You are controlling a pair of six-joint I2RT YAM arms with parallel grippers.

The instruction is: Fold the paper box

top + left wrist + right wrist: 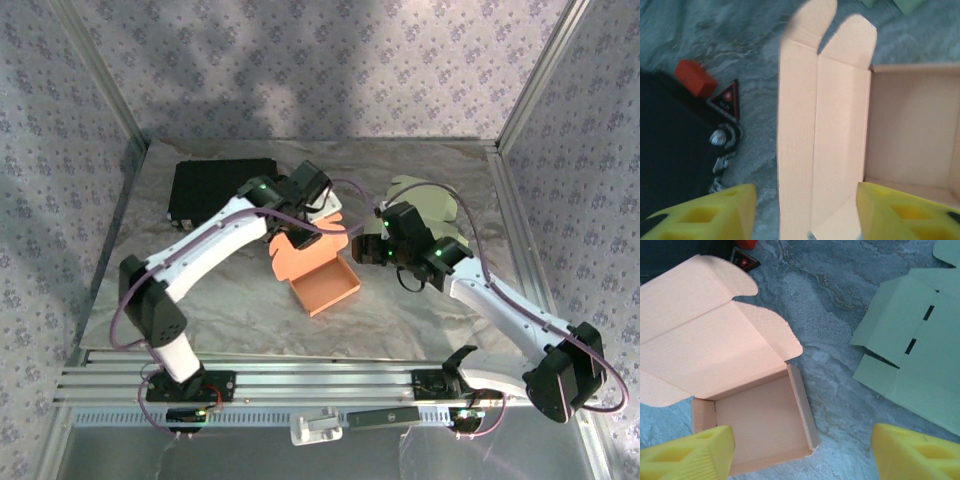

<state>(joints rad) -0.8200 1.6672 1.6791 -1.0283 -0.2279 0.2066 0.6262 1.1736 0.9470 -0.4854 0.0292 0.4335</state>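
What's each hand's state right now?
Left hand: open, straddling the box lid, not clamped.
Right hand: open, holding nothing.

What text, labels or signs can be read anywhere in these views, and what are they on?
On the black triangular label with a red edge, beside the black case: small print, too blurred to read.
On the orange paper box and the green cardboard blank: no print visible.
Nothing legible anywhere.
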